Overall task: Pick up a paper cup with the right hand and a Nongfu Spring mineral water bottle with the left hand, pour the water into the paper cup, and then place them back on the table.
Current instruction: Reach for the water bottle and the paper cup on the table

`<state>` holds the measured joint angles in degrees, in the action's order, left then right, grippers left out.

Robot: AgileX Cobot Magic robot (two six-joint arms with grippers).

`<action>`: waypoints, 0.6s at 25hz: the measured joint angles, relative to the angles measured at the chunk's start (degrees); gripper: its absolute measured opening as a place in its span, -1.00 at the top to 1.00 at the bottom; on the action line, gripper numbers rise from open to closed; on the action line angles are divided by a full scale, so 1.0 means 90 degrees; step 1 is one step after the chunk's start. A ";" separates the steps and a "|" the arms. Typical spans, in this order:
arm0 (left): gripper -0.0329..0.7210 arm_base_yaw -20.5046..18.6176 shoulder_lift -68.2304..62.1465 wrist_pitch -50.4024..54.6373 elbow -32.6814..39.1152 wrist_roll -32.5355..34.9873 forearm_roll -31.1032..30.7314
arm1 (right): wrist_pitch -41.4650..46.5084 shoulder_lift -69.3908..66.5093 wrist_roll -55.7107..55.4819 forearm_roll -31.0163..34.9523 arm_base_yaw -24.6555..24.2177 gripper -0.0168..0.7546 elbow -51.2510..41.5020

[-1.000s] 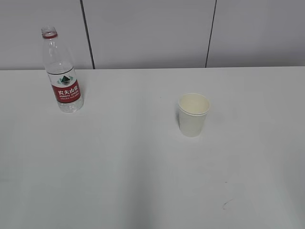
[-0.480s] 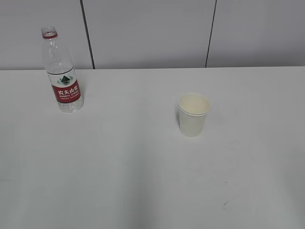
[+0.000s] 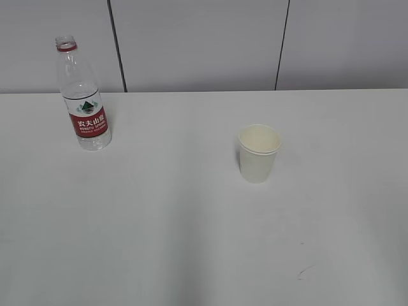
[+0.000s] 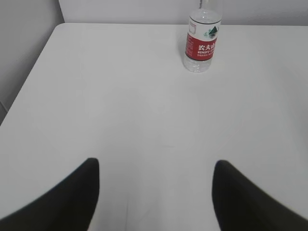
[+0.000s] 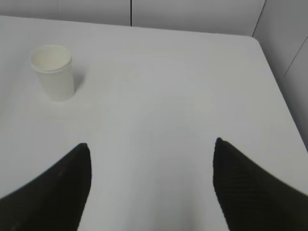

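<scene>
The Nongfu Spring bottle [image 3: 85, 95] stands upright and uncapped at the table's far left; it also shows in the left wrist view [image 4: 202, 41], far ahead of my left gripper [image 4: 156, 166]. The cream paper cup [image 3: 258, 153] stands upright right of centre; in the right wrist view it [image 5: 53, 72] sits ahead and to the left of my right gripper [image 5: 151, 147]. Both grippers are open and empty, hanging over bare white table [image 3: 166, 217]. Neither arm shows in the exterior view.
A grey panelled wall [image 3: 204, 44] runs behind the table's far edge. The table's left edge [image 4: 29, 91] shows in the left wrist view, its right edge [image 5: 276, 86] in the right wrist view. A faint scuff mark [image 3: 305, 271] lies near the front right.
</scene>
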<state>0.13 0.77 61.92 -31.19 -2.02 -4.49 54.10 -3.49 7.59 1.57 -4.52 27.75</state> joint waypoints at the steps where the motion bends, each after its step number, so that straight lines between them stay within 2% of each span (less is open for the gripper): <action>1: -0.26 0.0000 0.0000 0.0000 0.0000 0.0000 0.0000 | -0.0293 -0.0183 0.0000 0.0011 0.0000 -0.55 0.0030; 15: -0.16 0.0000 0.0000 0.0000 0.0000 0.0000 0.0000 | -0.5073 -0.3433 -0.0014 0.0054 0.0000 -0.55 0.0015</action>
<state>0.13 0.77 61.92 -31.19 -2.02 -4.49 8.44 -34.38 7.46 2.05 -4.52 27.88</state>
